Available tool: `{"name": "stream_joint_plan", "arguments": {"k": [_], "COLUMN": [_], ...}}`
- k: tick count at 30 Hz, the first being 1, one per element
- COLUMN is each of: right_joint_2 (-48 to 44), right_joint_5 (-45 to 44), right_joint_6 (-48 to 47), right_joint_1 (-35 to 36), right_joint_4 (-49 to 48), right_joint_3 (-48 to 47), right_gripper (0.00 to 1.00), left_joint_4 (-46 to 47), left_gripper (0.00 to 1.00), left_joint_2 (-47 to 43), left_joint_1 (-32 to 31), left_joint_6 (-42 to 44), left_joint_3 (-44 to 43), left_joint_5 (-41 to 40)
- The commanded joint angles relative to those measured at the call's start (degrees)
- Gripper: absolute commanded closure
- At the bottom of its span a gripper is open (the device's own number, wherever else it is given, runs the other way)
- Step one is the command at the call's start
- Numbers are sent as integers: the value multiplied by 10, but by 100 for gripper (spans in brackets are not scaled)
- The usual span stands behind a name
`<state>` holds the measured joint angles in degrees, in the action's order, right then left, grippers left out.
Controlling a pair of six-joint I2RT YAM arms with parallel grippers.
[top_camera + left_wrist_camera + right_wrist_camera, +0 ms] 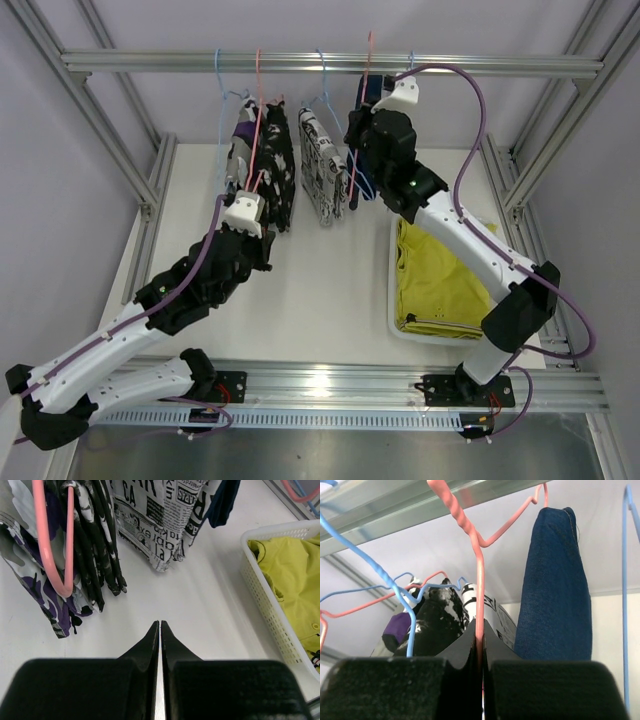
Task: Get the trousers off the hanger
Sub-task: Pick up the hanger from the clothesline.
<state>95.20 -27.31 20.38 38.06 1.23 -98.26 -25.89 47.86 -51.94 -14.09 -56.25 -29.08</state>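
Several trousers hang folded on wire hangers from the top rail (330,63). A black and white pair (60,575) hangs on a pink hanger (62,555), a purple patterned pair on a blue one. Right of them hang a newsprint-patterned pair (155,525) and a navy blue pair (555,590). My right gripper (480,626) is raised near the rail and shut on the wire of another pink hanger (479,575), with the navy pair just to its right. My left gripper (160,624) is shut on nothing, well above the table in front of the patterned pairs. A yellow-green pair (440,280) lies in the basket.
The white basket (267,595) stands on the table at the right, under the right arm (470,250). Light blue hangers (395,587) hang beside the pink ones. Frame posts (150,190) stand at both sides of the white table (330,290).
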Motion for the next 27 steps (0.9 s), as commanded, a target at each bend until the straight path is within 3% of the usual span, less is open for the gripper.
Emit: {"name": "stream_joint_plan", "arguments": {"k": [1, 14, 27], "right_joint_2": [0, 48, 46], "right_joint_5": [-69, -147, -140], "right_joint_6": [-26, -48, -56], "right_joint_1": [5, 1, -46], "right_joint_4": [-130, -185, -187], "right_joint_3": [-11, -26, -26], "right_gripper": [100, 100, 100], "left_joint_4": [3, 0, 0], "left_gripper": [96, 96, 96], "left_joint_2": [-9, -14, -14], "left_joint_1": [5, 4, 4], "left_joint_6": [-3, -5, -5], "left_joint_3": [0, -1, -1], "left_joint_5": [11, 17, 23]}}
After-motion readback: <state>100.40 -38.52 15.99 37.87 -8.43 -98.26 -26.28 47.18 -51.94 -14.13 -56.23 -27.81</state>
